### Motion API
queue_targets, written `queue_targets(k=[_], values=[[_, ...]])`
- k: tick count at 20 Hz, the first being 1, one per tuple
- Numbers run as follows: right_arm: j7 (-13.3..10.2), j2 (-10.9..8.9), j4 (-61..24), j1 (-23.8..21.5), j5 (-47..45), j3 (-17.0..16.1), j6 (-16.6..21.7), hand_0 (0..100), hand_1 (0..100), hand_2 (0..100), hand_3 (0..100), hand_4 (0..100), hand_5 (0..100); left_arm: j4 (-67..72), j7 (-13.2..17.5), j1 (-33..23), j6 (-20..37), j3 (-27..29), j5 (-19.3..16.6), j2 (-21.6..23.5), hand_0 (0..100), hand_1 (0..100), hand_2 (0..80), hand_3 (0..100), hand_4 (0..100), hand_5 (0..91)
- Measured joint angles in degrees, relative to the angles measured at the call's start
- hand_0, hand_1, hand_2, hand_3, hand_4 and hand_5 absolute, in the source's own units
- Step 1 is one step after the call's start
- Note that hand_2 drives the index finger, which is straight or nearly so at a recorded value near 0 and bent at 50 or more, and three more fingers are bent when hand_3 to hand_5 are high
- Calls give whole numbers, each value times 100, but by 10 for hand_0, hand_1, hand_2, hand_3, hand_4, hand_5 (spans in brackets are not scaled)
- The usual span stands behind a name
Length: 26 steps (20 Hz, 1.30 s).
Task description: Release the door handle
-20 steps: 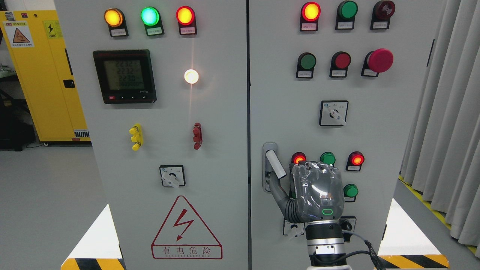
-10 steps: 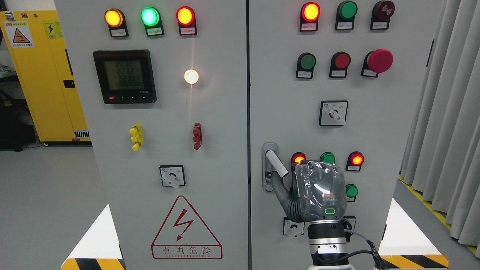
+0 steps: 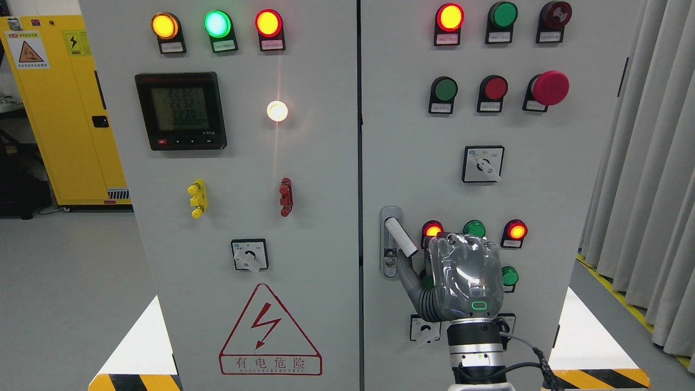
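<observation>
Head view: my right hand (image 3: 461,277), wrapped in glossy clear film over grey, rises from the bottom edge right of centre, its back toward the camera. My ribbed grey thumb (image 3: 408,274) reaches up-left, its tip just beneath the free end of the door handle (image 3: 399,237), a pale cylindrical lever tilted out from its metal plate on the right cabinet door (image 3: 570,179); whether they touch, I cannot tell. My other fingers are hidden behind the palm, so their state is unclear. Smooth grey floor and pleated curtains (image 3: 646,179) at right.
</observation>
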<state>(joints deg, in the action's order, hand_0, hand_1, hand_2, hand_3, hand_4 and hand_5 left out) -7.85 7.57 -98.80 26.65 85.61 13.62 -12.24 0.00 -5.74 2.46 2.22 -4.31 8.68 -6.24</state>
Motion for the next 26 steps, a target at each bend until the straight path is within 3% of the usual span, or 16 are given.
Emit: queue_targets(k=[26], values=[[-5,-17,-40,16,-48,-112,18,577,402,969,1000,1000,995,0,0,0,0,0,0,0,120,556,0,0,0,0]])
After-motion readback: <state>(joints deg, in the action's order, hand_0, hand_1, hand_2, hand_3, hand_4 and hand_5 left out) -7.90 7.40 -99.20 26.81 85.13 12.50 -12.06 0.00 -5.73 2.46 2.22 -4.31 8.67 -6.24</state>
